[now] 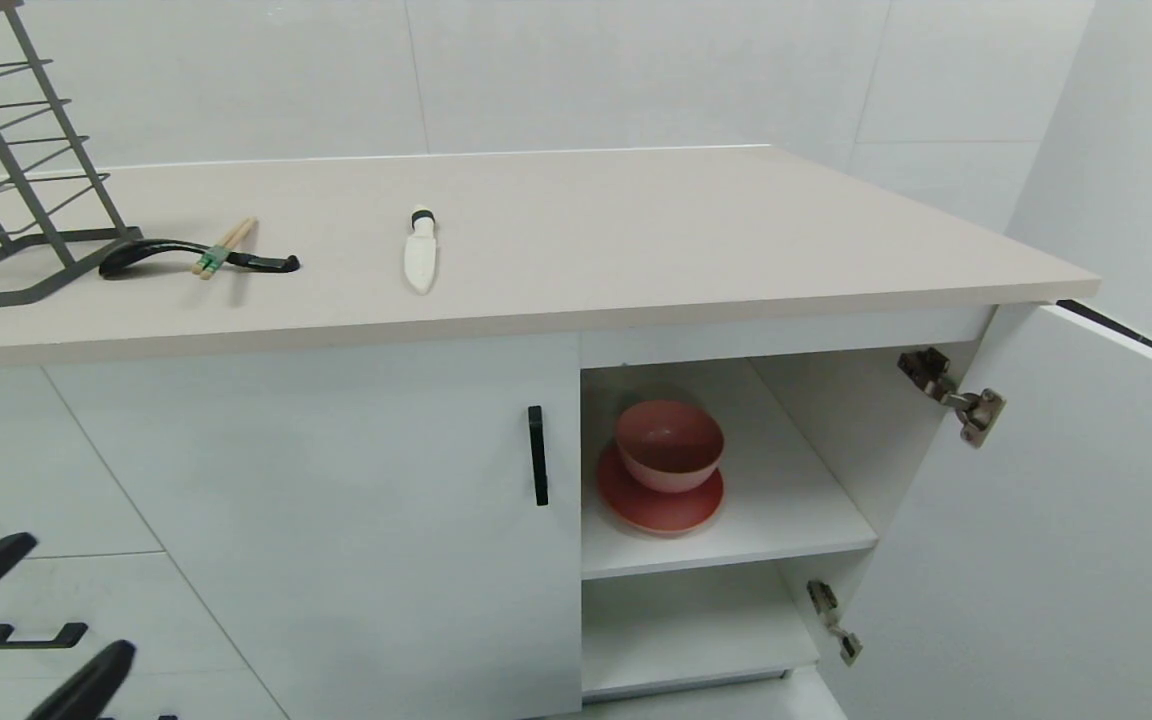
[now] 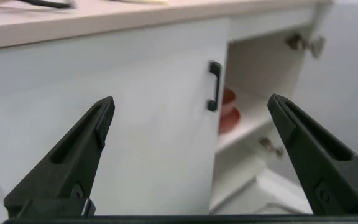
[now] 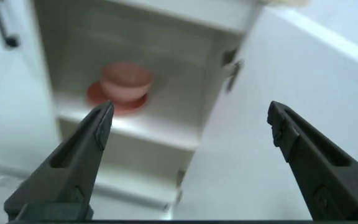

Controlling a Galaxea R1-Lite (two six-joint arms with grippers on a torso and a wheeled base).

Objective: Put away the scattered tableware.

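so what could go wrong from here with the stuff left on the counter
The chopsticks lie across the black spoon, so lifting one could drag the other. The knife is flat on the counter, likely hard to pinch. The open cabinet door juts out on the right and an arm could bump it.

**Fig.** Left gripper (image 2: pixel 190 102): jaws spread wide, nothing betw. them; two black tapered fingers (image 2: pixel 73 155) point fwd. In head view they sit low at the left edge, tips angled up and to the right. Right gripper (image 3: pixel 190 107): jaws likewise wide apart and empty, pointing fwd; one black tip shows at head view's lower-right corner.
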